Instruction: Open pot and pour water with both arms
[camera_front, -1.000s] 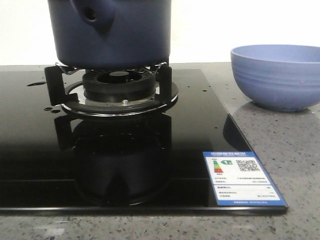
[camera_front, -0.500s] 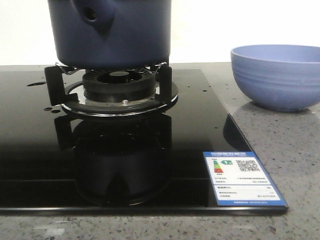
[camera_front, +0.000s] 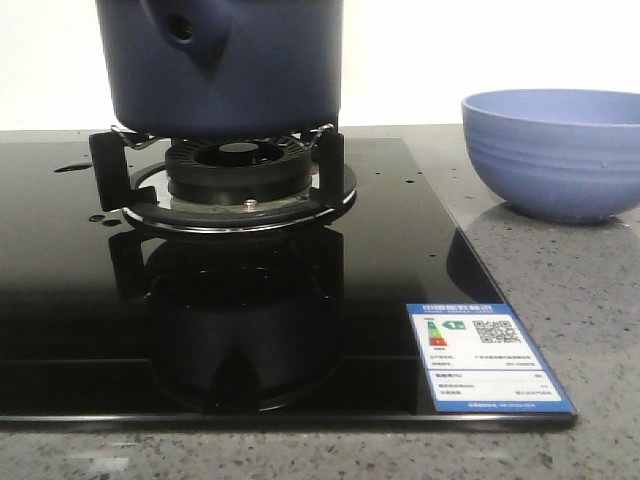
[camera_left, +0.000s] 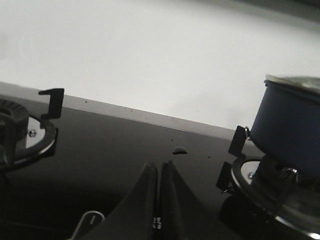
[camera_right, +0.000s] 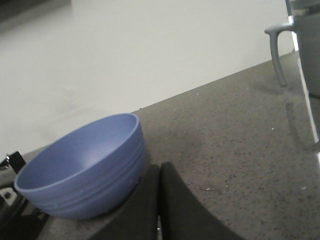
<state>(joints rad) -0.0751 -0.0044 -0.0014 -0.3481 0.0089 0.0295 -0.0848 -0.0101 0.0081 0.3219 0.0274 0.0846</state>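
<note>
The pot (camera_front: 226, 65) was the thing you had to reach, and neither arm had touched it. Nearest the front camera: speckled grey counter (camera_front: 560, 270), then the black glass cooktop (camera_front: 80, 320) with an energy label (camera_front: 486, 357) at its near right corner. Further back, the pot sat on the burner grate (camera_front: 235, 185), its handle stub with the round hole facing the camera; the top was cut off in that view. Beside the cooktop on the right, well apart from the pot, stood the periwinkle bowl (camera_front: 552, 150).

Left wrist view: your left gripper (camera_left: 158, 200) hung low over the cooktop, fingers pressed together, nothing between them. The pot was off to one side on its grate, a pale shiny rim on top, probably the lid, though too little showed to be sure. A second burner (camera_left: 20, 135) lay on the other side.

Right wrist view: your right gripper (camera_right: 159, 210) had its fingers together too, empty, just beside the bowl. A grey handled vessel (camera_right: 300, 55) stood further along the counter.

Judgement: opening step not yet begun. Next move called for parting one gripper's fingers and rising to the pot's top for the lid, which the views did not show clearly. The other arm would need the handle for pouring.
</note>
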